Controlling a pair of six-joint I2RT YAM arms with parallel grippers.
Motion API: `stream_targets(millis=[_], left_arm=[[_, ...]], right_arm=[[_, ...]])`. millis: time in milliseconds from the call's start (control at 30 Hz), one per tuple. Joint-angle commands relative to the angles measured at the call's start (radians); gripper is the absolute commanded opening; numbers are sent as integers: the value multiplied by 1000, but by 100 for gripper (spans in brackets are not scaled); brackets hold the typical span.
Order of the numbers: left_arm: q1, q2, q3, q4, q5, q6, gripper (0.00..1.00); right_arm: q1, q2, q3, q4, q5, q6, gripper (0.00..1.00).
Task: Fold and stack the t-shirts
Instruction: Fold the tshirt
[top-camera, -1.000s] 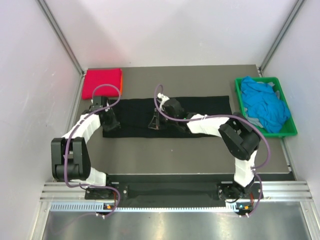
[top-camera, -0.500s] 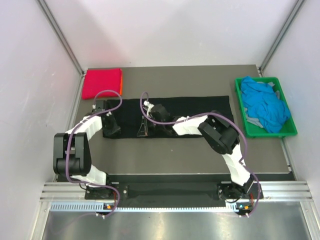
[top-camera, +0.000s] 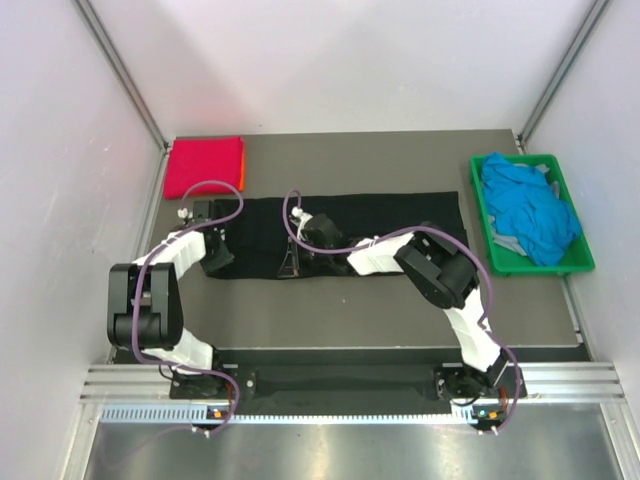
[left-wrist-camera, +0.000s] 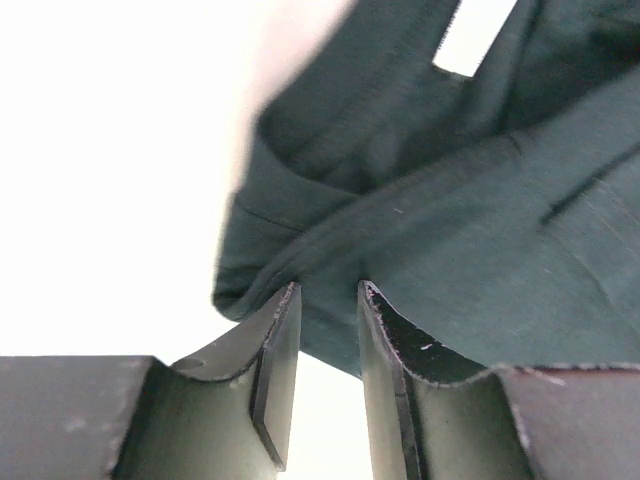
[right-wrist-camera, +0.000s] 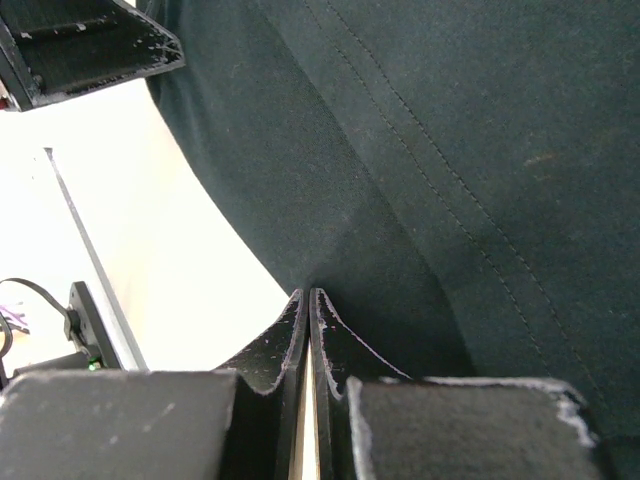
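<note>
The black t-shirt (top-camera: 380, 225) lies folded into a long strip across the middle of the mat. My left gripper (top-camera: 218, 258) is at its left end. In the left wrist view (left-wrist-camera: 328, 290) the fingers are narrowly apart with a bunched cloth fold (left-wrist-camera: 480, 250) lying beyond the open tips, and the white neck label (left-wrist-camera: 475, 35) shows beyond. My right gripper (top-camera: 290, 268) is shut on the shirt's front edge and holds it low, close to the mat. In the right wrist view (right-wrist-camera: 309, 292) the fingers press together on the cloth (right-wrist-camera: 450, 150).
A folded magenta-red t-shirt (top-camera: 205, 166) lies at the back left corner with an orange edge (top-camera: 241, 172) beside it. Crumpled blue t-shirts (top-camera: 528, 215) fill the green crate (top-camera: 540, 269) at the right. White walls and metal posts enclose the mat.
My right gripper has moved left and toward the front along the shirt's front edge, carrying the pinched cloth. My left gripper has shifted slightly at the left end.
</note>
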Motion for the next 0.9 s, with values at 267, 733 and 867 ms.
stream_targets(millis=[267, 733, 867], left_arm=[[13, 58, 51, -31, -180, -6, 36], [-10, -53, 341, -140, -67, 147, 40], [-79, -68, 297, -54, 150, 94, 40]], right_arm=[[-2, -52, -31, -9, 24, -14, 0], [-45, -318, 7, -284, 50, -112, 12], [-127, -441, -54, -460, 122, -152, 18]])
